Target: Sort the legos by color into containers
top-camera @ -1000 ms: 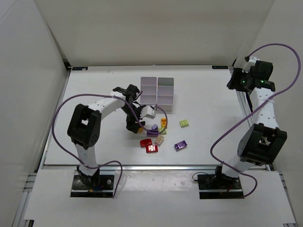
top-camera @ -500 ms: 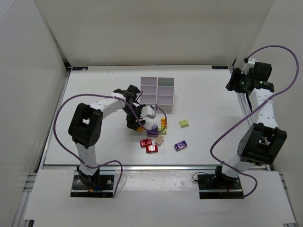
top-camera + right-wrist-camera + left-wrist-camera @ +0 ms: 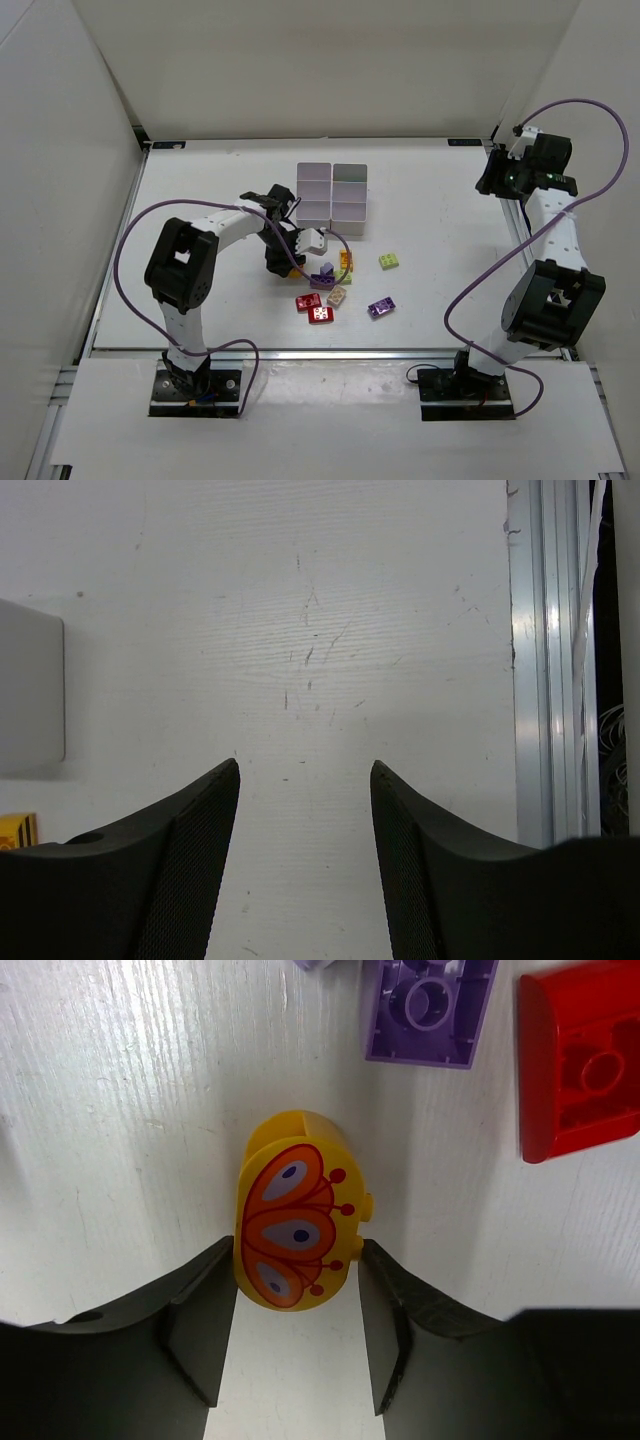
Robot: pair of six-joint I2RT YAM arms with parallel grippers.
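Observation:
My left gripper (image 3: 297,1250) is low over the table, its two black fingers pressed against the near end of a yellow brick with an orange butterfly print (image 3: 290,1220). In the top view the left gripper (image 3: 284,262) is at the left edge of the brick pile. A purple brick (image 3: 430,1010) and a red brick (image 3: 580,1060) lie just beyond it. The white containers (image 3: 333,190) stand behind the pile. My right gripper (image 3: 305,770) is open and empty over bare table, at the far right in the top view (image 3: 497,178).
Loose bricks lie in front of the containers: two red (image 3: 314,308), purple (image 3: 380,307), lime (image 3: 390,261), tan (image 3: 337,295), yellow (image 3: 345,258). A metal rail (image 3: 560,660) runs along the table's right edge. White walls enclose the table.
My left gripper has lowered slightly at the pile's edge and settled around the yellow brick. The right arm has barely moved.

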